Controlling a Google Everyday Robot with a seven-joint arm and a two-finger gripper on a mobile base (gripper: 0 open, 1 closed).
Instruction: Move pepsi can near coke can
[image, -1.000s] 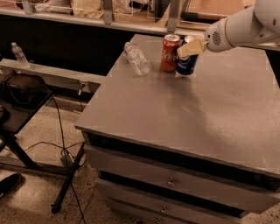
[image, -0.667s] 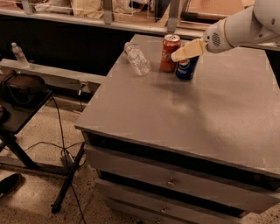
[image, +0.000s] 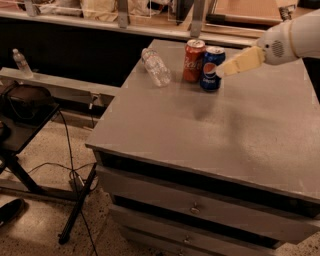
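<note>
The pepsi can (image: 212, 69) stands upright at upper centre of the bench (image: 210, 140), right beside the coke can (image: 193, 61). The end effector (image: 226, 68) is at the pepsi can's right edge; its opening cannot be told, but it holds nothing. It would best retreat up and rightward without nudging the cans.

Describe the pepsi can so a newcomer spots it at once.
At the far edge of the grey cabinet top, two cans stand together. The pepsi can is the dark blue one, right of the red coke can, the hand just beside it.
</note>
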